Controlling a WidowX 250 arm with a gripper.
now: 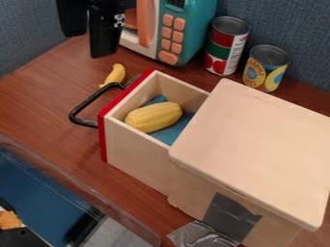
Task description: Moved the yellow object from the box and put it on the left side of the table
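The black gripper [88, 44] hangs at the upper left, its two fingers apart, up and to the left of the box's drawer. A yellow corn cob [155, 116] lies inside the pulled-out wooden drawer [138, 157], on a blue cloth [169, 133]. The drawer has a red front and a black handle [85, 107] pointing left. The gripper is well away from the corn. Bare brown table [38, 103] shows left of the drawer.
A smaller yellow object [115, 75] lies behind the handle. The box's pale lid [258, 144] covers the right. A teal toy microwave [184, 31] and two cans [226, 46] stand at the back. A clear-walled bin [61, 176] fills the lower left.
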